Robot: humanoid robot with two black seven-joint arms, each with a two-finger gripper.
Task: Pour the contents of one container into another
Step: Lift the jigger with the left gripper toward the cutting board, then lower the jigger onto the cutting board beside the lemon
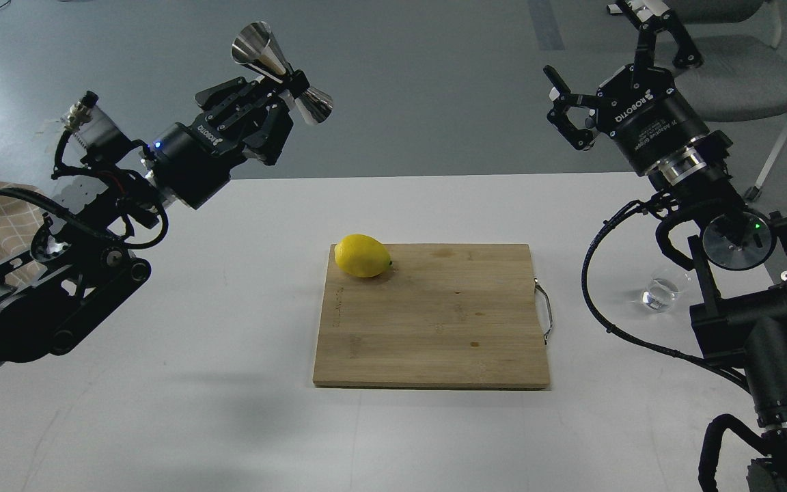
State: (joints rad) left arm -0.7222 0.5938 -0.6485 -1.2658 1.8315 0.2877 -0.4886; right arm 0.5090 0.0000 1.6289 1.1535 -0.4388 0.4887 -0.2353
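Observation:
My left gripper (283, 87) is raised high over the table's far left and is shut on the narrow waist of the shiny steel jigger (280, 63), which lies tilted with one cone up-left and the other down-right. The small clear glass cup (660, 292) stands on the white table at the right, partly behind my right arm. My right gripper (605, 51) hangs open and empty well above the cup, at the upper right.
A wooden cutting board (434, 321) with a metal handle lies mid-table, a yellow lemon (363, 255) on its far left corner. A grey chair (735, 75) stands behind the table at the right. The white table (195, 383) spans the view.

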